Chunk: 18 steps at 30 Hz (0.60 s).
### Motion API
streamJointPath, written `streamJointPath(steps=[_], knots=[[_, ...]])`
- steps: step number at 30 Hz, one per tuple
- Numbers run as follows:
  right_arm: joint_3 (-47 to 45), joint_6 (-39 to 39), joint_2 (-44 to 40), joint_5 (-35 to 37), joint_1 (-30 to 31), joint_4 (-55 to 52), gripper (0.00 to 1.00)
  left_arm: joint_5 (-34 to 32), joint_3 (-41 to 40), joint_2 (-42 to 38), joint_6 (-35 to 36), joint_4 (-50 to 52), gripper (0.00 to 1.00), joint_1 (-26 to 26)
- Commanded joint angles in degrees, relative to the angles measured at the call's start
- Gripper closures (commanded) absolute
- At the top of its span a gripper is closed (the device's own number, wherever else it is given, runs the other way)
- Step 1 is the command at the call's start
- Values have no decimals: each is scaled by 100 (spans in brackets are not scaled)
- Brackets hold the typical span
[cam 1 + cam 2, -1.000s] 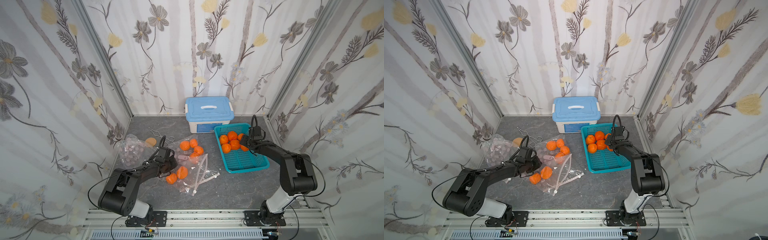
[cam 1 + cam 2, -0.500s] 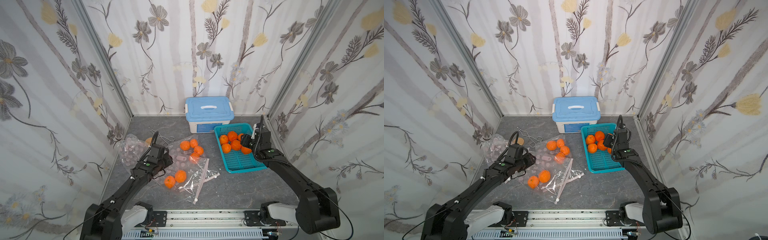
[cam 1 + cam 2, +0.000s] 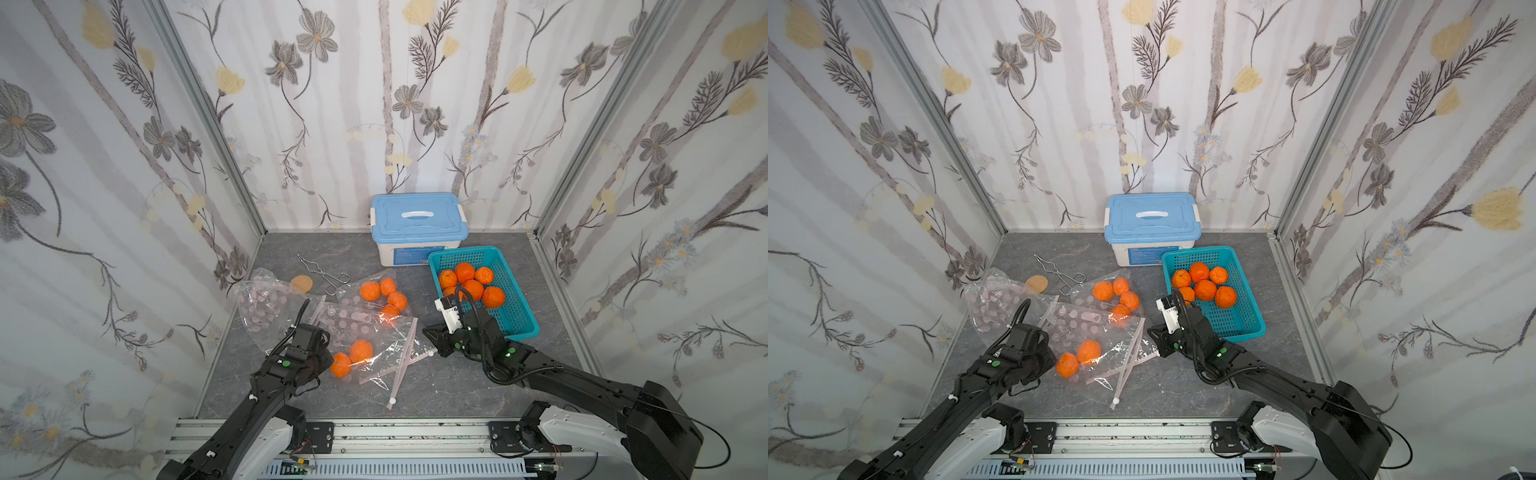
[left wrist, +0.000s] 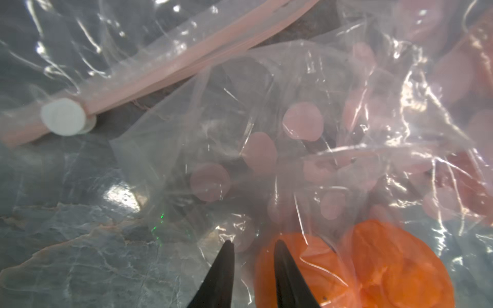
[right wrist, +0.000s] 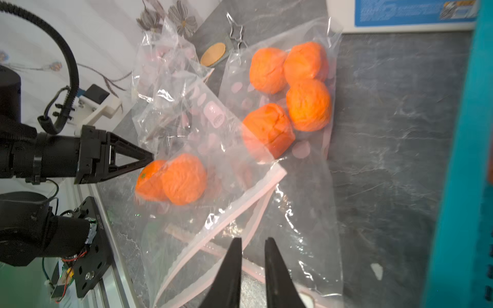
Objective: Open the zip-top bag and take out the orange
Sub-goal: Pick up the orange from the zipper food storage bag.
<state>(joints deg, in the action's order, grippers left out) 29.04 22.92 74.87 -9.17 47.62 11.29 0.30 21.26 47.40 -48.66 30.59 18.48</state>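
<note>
Far back, the white plastic box with a blue lid [image 3: 417, 216] is showing a blue front label [image 5: 400, 12], its print too blurred to read. Two wrinkled oranges [image 3: 360, 351] are lying inside the clear pink-dotted zip-top bag [image 3: 390, 349] at the near left. Left gripper [image 4: 254, 244] and right gripper [image 5: 253, 241] are flanking it, jaws narrowly apart; whether they are pinching film, I cannot tell.

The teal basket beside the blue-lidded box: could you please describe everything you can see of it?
The teal basket is a rectangular plastic tray with perforated walls and floor, standing upright on the grey table. One far corner meets the white box with a blue lid; whether they touch is unclear. Six oranges sit bunched at its far end; its nearer half shows bare mesh.
</note>
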Motion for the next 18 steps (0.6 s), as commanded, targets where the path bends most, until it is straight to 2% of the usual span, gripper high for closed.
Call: streamJointPath(steps=[1,6,14,18], knots=[[85,130,392,122,367,576,84,175,-83,276,-104,-706,74,1],[450,203,1125,317,760,657,86,358,-89,855,-57,-1134,78,-2],[858,262,2064,134,872,892,86,248,-178,927,23,-1257,81,3],[1161,64,2304,91,948,673,84,299,-110,1058,75,-1278,82,0]])
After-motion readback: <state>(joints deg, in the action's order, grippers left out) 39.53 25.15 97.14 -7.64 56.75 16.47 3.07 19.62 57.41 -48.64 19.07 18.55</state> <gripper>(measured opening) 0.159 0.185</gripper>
